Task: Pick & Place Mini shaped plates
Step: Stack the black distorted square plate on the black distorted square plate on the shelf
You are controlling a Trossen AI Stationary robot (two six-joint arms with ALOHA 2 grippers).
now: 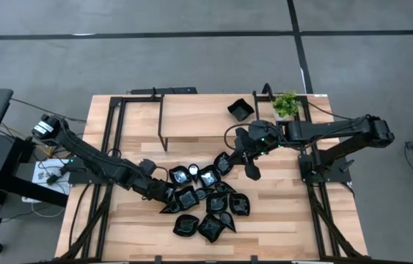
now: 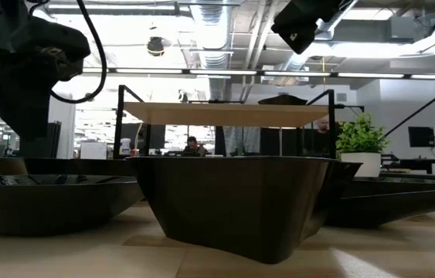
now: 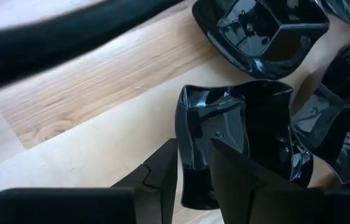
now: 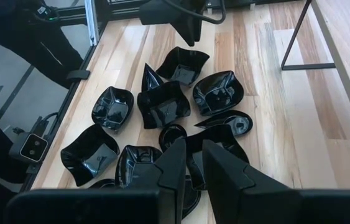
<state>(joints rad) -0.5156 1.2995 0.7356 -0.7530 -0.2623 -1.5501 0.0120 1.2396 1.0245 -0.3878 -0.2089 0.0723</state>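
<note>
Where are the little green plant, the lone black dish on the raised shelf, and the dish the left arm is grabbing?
potted plant [image 1: 286,105], high view, on its leaves.
lone black dish [image 1: 240,111], high view, on its middle.
square black dish [image 3: 215,127], left wrist view, on its glossy inside wall.

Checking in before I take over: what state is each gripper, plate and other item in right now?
left gripper: down at the pile, fingers closed on the rim of a square plate.
right gripper: raised above the pile, holding a plate.
pile of plates: clustered on the table, some overlapping.
single plate: on the raised shelf, apart from the pile.
potted plant: upright.
</note>
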